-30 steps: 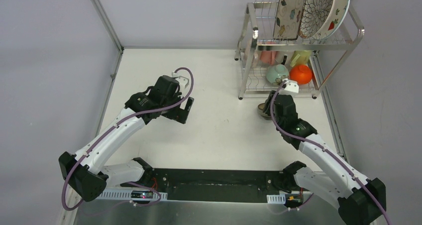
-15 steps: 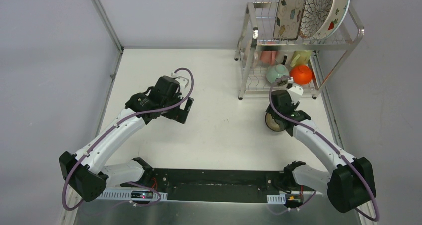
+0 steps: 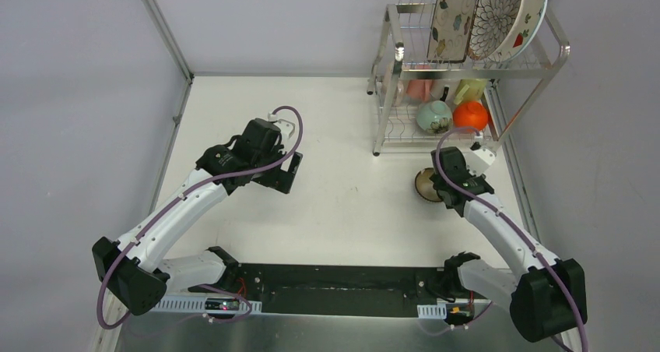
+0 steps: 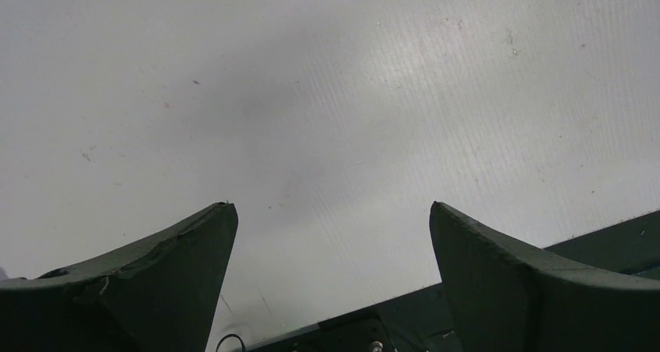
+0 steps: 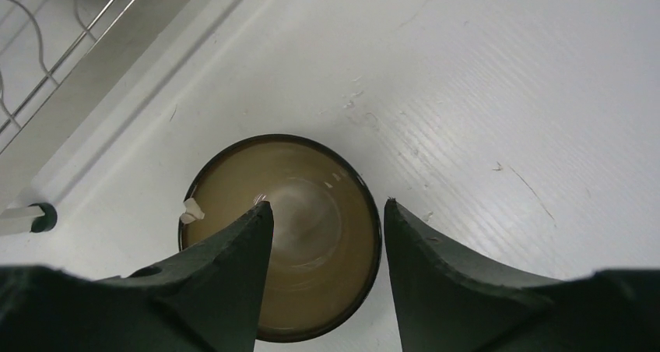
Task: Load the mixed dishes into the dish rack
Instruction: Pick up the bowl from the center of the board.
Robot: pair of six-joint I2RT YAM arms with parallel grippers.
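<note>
Dark brown bowl (image 5: 323, 239) stands upright on the desk (image 5: 498, 95), mouth up — right tool (image 5: 328, 203) half-open above it, gripping nothing; left tool (image 4: 333, 205) wide open, empty.

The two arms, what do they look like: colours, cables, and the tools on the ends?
Both the left arm and right arm have white shells with black joints and bases. A purple cable loops along each. The left tool and right tool each have two dark, wedge-shaped fingers.
</note>
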